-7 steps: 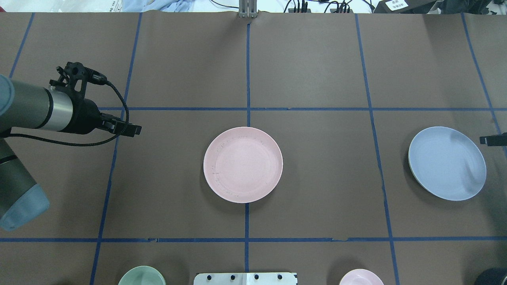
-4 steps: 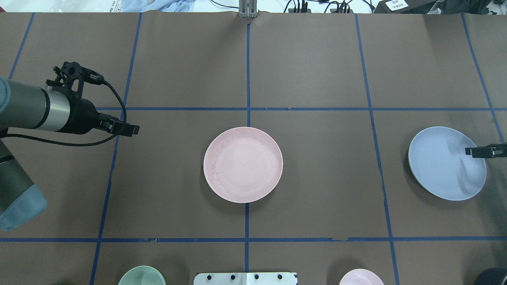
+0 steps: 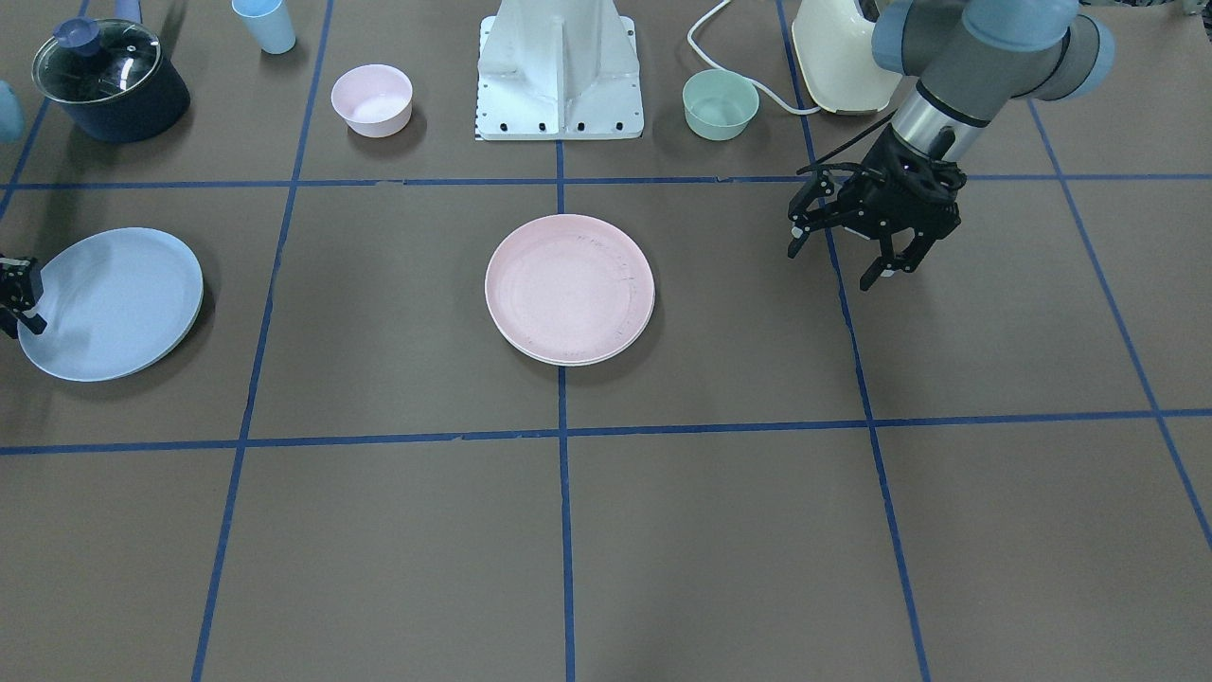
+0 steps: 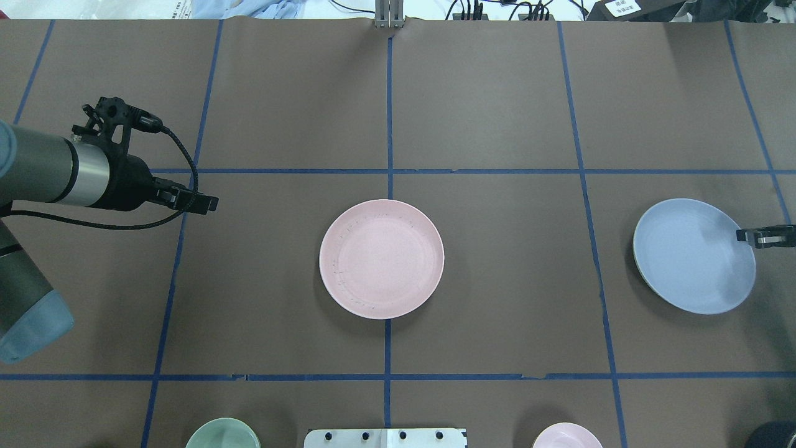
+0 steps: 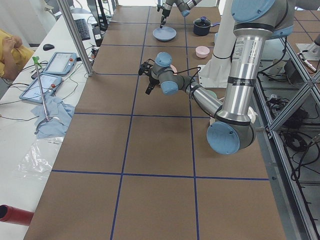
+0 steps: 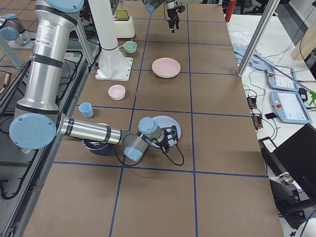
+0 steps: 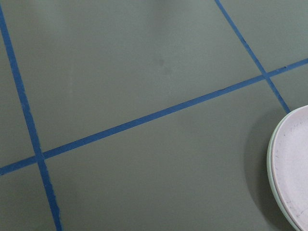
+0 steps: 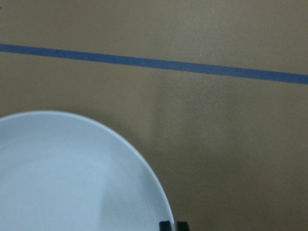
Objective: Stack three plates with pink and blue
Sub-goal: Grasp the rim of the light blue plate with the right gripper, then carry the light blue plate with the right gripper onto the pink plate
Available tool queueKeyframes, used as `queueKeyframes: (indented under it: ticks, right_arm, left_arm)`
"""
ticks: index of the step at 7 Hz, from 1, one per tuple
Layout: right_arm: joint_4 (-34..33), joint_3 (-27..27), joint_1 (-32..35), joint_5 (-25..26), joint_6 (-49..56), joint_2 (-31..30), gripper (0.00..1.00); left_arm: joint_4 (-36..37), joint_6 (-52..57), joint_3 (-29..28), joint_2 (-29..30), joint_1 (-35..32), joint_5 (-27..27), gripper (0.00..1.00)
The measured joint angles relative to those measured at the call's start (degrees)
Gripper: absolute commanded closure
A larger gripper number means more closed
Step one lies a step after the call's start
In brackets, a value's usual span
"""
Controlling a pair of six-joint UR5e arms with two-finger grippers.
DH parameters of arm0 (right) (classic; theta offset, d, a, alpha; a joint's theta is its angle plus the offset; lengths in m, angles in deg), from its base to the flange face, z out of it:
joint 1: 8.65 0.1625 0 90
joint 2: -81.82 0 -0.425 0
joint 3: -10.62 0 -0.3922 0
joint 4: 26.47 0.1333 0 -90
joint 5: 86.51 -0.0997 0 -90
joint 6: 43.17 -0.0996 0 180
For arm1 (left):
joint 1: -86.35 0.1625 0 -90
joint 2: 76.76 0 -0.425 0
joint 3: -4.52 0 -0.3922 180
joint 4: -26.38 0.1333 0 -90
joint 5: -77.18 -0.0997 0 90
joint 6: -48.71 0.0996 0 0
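So the right gripper (image 4: 741, 236) is pinching the blue plate (image 4: 690, 258) by its rim, and the left gripper (image 3: 830, 268) is hanging open. Next it's probably sliding it over beside the pink plate (image 3: 568, 289).

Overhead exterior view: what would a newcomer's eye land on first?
The pink plate sits dead centre on the brown table. At the right edge the right gripper holds the blue plate by its rim; the left gripper hangs open above the table, far left.

Overhead and front-facing views look down from opposite sides, sharing the pink plate (image 4: 381, 267).
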Motion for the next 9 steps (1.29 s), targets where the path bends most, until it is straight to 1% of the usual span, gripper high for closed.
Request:
queueKeyframes:
  ticks: [2, 3, 4, 5, 6, 7, 8, 9]
  right_arm:
    - [-1.4, 2.9, 0.0, -2.8, -0.1, 1.3, 1.00]
    - [-5.8, 5.3, 0.0, -4.0, -0.3, 3.5, 1.00]
    - [-12.4, 8.1, 0.0, -4.4, -1.9, 7.2, 1.00]
    - [-17.8, 10.1, -0.4, -4.4, -6.4, 11.9, 1.00]
    - [-20.3, 10.9, -1.8, -3.9, -12.1, 16.7, 1.00]
    - [-22.4, 11.2, -4.9, -1.6, -17.9, 22.0, 1.00]
    - [-26.0, 11.7, -9.0, 2.5, -22.7, 27.2, 1.00]
    - [-32.0, 13.4, -14.3, 8.3, -27.2, 32.3, 1.00]
  left_arm:
    - [0.4, 1.9, 0.1, -0.3, -1.4, 0.7, 0.00]
    - [2.1, 7.1, 0.1, -0.9, -4.4, 2.4, 0.00]
    - [4.5, 15.9, 0.1, -2.3, -9.5, 4.7, 0.00]
    - [7.0, 26.7, -0.1, -4.2, -15.9, 6.9, 0.00]
    - [9.8, 37.5, -0.8, -5.8, -22.8, 8.5, 0.00]
    - [12.6, 48.3, -2.6, -6.6, -30.0, 9.7, 0.00]
    - [14.3, 56.7, -5.1, -6.9, -35.9, 11.1, 0.00]
    - [14.9, 61.9, -7.1, -7.4, -39.9, 13.0, 0.00]
